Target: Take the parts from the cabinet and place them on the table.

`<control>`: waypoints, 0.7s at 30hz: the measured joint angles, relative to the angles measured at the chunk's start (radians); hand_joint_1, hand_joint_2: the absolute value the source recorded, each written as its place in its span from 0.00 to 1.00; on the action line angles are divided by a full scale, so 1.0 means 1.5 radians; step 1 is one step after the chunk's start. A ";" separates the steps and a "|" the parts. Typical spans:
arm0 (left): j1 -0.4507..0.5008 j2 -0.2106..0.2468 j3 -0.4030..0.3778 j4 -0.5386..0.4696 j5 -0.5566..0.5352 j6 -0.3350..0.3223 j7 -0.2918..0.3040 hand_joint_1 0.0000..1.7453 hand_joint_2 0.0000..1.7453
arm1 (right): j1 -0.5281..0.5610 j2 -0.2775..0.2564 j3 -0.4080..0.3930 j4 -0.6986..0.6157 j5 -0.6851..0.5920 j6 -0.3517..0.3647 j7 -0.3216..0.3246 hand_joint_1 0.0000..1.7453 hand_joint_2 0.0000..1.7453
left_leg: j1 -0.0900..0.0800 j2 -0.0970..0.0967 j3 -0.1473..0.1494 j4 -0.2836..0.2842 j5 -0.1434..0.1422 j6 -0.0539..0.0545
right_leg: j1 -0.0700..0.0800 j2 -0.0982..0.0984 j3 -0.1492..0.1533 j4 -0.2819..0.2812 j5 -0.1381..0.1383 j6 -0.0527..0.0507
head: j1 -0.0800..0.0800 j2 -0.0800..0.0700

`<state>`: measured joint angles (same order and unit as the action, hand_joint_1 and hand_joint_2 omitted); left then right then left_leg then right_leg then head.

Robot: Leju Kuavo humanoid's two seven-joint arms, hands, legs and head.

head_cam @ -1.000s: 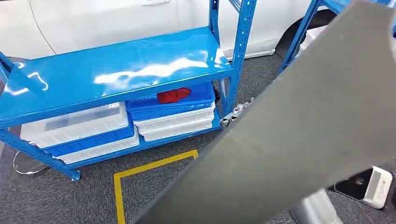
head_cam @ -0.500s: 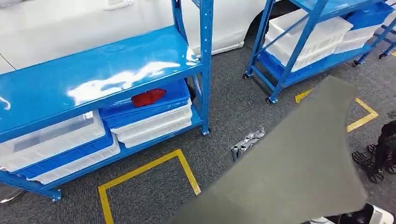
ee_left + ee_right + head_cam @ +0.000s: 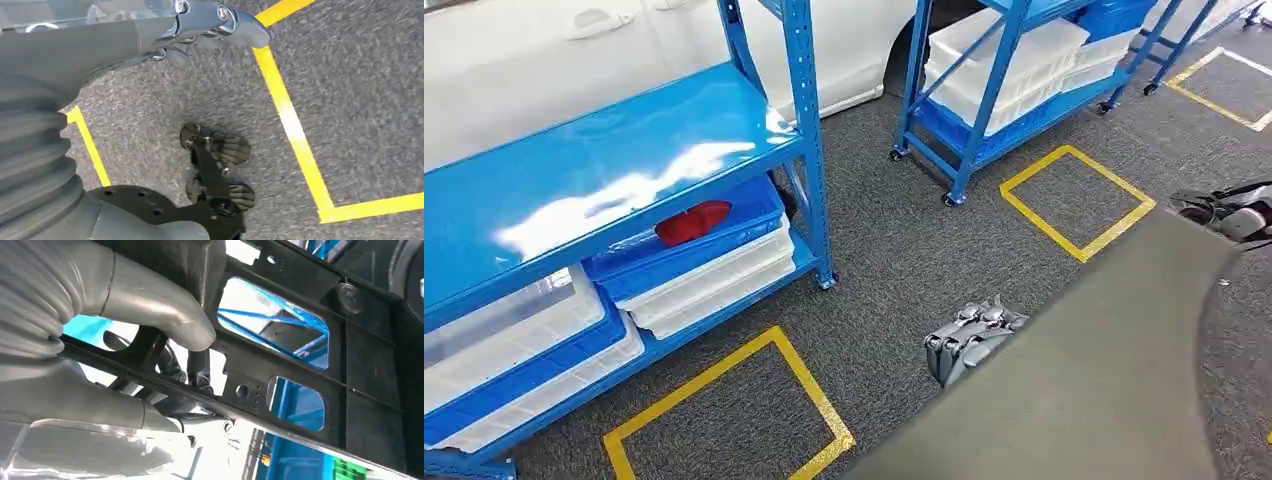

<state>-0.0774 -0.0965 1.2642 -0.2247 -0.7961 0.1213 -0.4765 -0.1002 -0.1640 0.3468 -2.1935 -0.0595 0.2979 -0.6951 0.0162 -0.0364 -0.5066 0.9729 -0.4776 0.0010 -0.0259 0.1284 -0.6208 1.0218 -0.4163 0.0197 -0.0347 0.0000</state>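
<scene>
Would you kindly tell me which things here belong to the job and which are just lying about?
Job: grey panel, held by right hand; blue cabinet; red part in its blue bin.
Lying about: white car; yellow floor tape; second blue rack with white bins.

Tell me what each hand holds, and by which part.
The left hand is open and holds nothing. The right hand clasps a bar of a black frame with openings.

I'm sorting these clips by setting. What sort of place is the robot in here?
Probably a workshop or car-parts storeroom: blue racks holding white bins, yellow floor squares taped on grey carpet, and a white car parked behind the shelving.
</scene>
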 joint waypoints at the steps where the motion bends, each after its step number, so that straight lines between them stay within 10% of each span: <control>1: -0.002 0.000 0.000 0.000 0.000 0.000 0.001 0.00 1.00 | -0.007 0.002 0.000 0.000 -0.001 -0.007 0.000 1.00 1.00 | -0.003 0.010 0.001 -0.004 0.004 0.004 | 0.006 -0.037 -0.010 0.019 -0.017 -0.002 | 0.000 0.000; 4: -0.001 0.004 0.000 0.000 -0.002 0.000 0.007 0.00 1.00 | -0.045 0.003 0.002 0.007 -0.015 -0.028 0.000 1.00 1.00 | -0.009 0.038 -0.006 -0.003 0.006 0.009 | 0.005 -0.077 -0.078 0.166 -0.095 -0.002 | 0.005 0.000; 6: -0.003 0.007 0.000 0.000 -0.002 0.000 0.009 0.00 1.00 | -0.073 0.002 0.003 0.018 -0.037 -0.042 0.000 1.00 1.00 | -0.011 0.057 -0.010 0.000 0.006 0.009 | 0.004 -0.080 -0.092 0.207 -0.100 0.000 | 0.005 0.000; 9: -0.010 0.011 -0.001 0.000 -0.002 -0.003 0.009 0.00 1.00 | -0.124 0.001 0.005 0.034 -0.068 -0.060 0.001 1.00 1.00 | -0.012 0.077 -0.012 0.010 0.002 0.005 | 0.004 -0.099 -0.005 0.062 -0.031 -0.003 | 0.005 0.000; 10: -0.012 0.013 -0.002 0.000 -0.002 -0.003 0.009 0.00 1.00 | -0.139 0.001 0.006 0.037 -0.072 -0.066 0.002 1.00 1.00 | -0.014 0.081 -0.013 0.015 -0.001 0.002 | 0.007 -0.135 0.021 0.011 -0.031 -0.007 | 0.005 0.000; 11: -0.013 0.016 -0.002 0.000 -0.002 -0.003 0.008 0.00 1.00 | -0.151 0.002 0.010 0.040 -0.074 -0.071 0.003 1.00 1.00 | -0.019 0.086 -0.015 0.020 -0.005 -0.003 | 0.012 -0.138 0.021 0.008 -0.032 -0.014 | 0.005 0.000; 15: -0.015 0.023 -0.002 0.000 0.001 -0.003 0.008 0.00 1.00 | -0.182 0.008 0.030 0.054 -0.077 -0.095 0.013 1.00 1.00 | -0.017 0.102 -0.016 0.021 -0.007 -0.015 | 0.011 -0.109 0.014 0.006 -0.025 -0.029 | 0.005 0.000; 17: -0.016 0.024 -0.002 0.000 0.003 -0.003 0.006 0.00 1.00 | -0.199 0.018 0.042 0.064 -0.083 -0.107 0.015 1.00 1.00 | -0.010 0.045 -0.032 0.063 -0.043 -0.024 | 0.009 -0.098 0.012 0.005 -0.022 -0.035 | 0.004 0.000; 19: -0.013 0.025 -0.002 0.000 0.004 -0.002 0.005 0.00 1.00 | -0.209 0.028 0.052 0.077 -0.087 -0.109 0.015 1.00 1.00 | -0.009 0.031 -0.083 0.176 -0.097 -0.029 | 0.010 -0.083 0.008 0.005 -0.019 -0.038 | 0.004 0.000; 21: -0.010 0.025 -0.002 0.000 0.005 -0.002 0.005 0.00 1.00 | -0.215 0.033 0.059 0.088 -0.087 -0.110 0.016 1.00 1.00 | -0.008 0.030 -0.114 0.238 -0.107 -0.029 | 0.010 -0.067 0.006 0.006 -0.017 -0.038 | 0.004 0.000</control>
<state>-0.0926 -0.0584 1.2615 -0.2247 -0.7889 0.1183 -0.4685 -0.4231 -0.1152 0.4349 -2.0611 -0.1904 0.1324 -0.6718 0.0034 0.0087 -0.6778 1.3293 -0.6376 -0.0426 -0.0103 0.0286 -0.6113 1.0303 -0.4425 -0.0376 -0.0290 0.0000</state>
